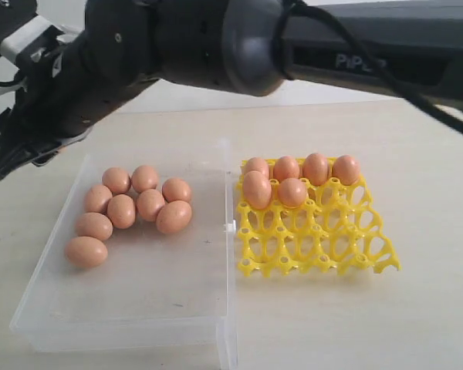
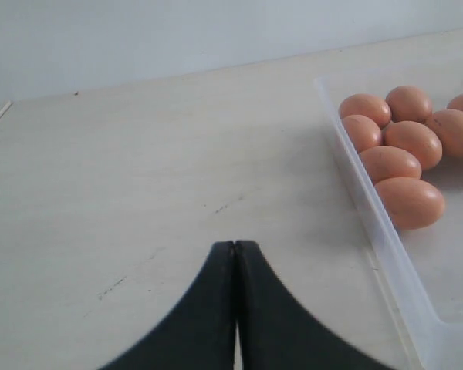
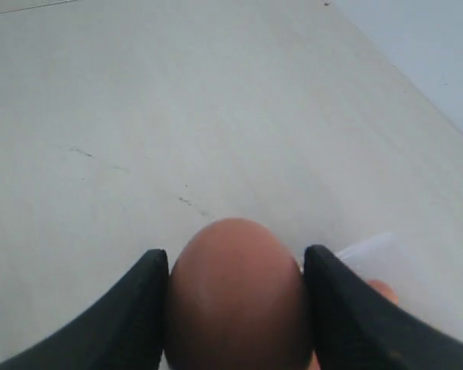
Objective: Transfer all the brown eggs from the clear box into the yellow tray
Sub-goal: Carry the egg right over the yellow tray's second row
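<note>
**Brown eggs, clear box and yellow tray, three views.** One held egg (image 3: 235, 308) is clamped between the two dark fingers of the right gripper (image 3: 235, 258). The pale table (image 1: 417, 308) is seen beyond it, and a corner of the clear box (image 1: 154, 289) shows just beside one finger.

Nine more brown eggs (image 1: 150, 205) are gathered in a loose cluster in the far left part of the clear box, most of them touching a neighbour. The rest of the box floor is left bare.

The yellow tray (image 1: 324, 239) is set just beside the box, on its right in the exterior view. Six eggs are seated in its cups: four along the far row and two in the next row, at the end nearer the box.

The left gripper (image 2: 235, 245) is shown with its fingertips pressed together and nothing between them. It is placed over bare table outside the box wall, the clustered eggs lying on the other side of that wall.

A dark arm (image 1: 216, 38) is seen spanning the top of the exterior view, its end lying near the far left corner of the box.
</note>
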Robot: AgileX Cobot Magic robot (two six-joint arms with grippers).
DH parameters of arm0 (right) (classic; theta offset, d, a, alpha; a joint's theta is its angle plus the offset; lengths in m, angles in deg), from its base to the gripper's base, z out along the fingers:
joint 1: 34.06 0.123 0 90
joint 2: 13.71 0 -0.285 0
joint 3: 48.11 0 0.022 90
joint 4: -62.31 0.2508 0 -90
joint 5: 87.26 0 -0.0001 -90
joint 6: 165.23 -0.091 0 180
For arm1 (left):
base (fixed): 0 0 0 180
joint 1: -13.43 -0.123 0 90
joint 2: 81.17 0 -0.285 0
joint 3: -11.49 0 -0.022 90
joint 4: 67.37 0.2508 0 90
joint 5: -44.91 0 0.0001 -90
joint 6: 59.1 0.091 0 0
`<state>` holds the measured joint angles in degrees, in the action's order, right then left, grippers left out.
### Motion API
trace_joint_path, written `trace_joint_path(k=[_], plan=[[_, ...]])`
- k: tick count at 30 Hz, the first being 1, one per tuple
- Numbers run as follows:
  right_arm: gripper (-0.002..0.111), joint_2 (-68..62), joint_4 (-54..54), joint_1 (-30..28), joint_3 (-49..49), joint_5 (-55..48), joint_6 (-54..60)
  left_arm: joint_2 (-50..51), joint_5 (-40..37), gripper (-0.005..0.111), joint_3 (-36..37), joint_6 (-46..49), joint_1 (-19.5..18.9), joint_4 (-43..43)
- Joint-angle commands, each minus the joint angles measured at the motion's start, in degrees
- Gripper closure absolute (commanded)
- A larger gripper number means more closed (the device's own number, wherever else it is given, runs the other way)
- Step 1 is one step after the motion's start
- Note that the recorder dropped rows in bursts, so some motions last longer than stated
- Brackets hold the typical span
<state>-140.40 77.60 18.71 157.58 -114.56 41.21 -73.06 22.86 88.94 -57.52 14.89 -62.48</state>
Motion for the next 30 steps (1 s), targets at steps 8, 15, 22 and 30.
trace_joint_path(k=[8,15,22,30], plan=[[0.108,18.85,12.13,-3.95,-37.96,38.12,4.80,-0.32,0.35,0.107,-0.23,-0.15,0.30,-0.31],[0.108,30.00,17.53,-9.03,-60.18,58.43,6.21,-0.32,0.35,0.107,-0.23,-0.15,0.30,-0.31],[0.108,33.06,11.74,-18.35,-68.86,61.00,-1.85,-0.32,0.35,0.107,-0.23,-0.15,0.30,-0.31],[0.108,30.47,3.68,-26.80,-69.37,60.19,-10.45,-0.32,0.35,0.107,-0.23,-0.15,0.30,-0.31]])
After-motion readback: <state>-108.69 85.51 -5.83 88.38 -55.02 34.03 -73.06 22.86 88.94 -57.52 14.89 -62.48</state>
